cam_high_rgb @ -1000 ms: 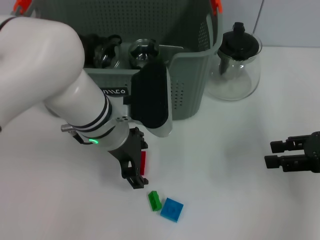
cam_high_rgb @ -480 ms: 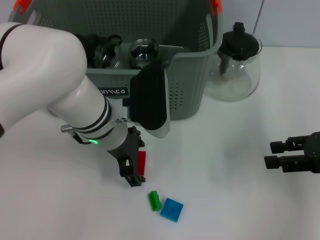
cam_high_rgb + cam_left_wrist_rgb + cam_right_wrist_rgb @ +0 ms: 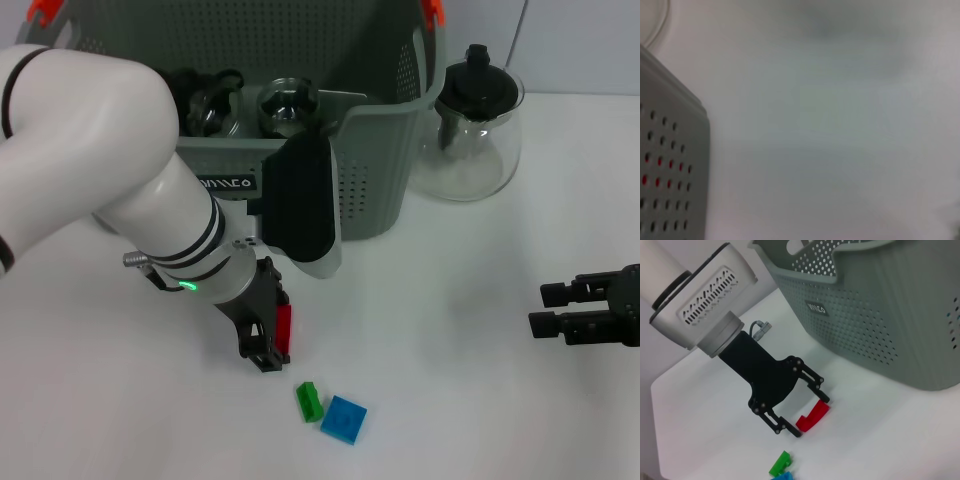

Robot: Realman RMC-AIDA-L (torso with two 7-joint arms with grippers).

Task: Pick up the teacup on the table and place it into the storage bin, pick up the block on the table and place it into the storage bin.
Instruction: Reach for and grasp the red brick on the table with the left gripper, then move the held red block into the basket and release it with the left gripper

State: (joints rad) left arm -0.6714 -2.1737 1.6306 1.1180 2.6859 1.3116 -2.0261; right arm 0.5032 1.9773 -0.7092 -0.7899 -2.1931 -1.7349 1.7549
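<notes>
The left gripper point(image 3: 272, 338) hung low over the table point(image 3: 450, 300) before the bin point(image 3: 380, 170), jaws spread around the red block point(image 3: 813, 416) without clamping it. The right gripper point(image 3: 546, 308) sat parked well apart, fingers parted.

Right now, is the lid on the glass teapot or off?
On: the black lid sits in the mouth of the glass teapot, knob upward.

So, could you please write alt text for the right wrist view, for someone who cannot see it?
The left gripper, jaws open, straddles a red block on the white table, just in front of the grey-green perforated storage bin. A green block and the edge of a blue one lie nearby.
</notes>
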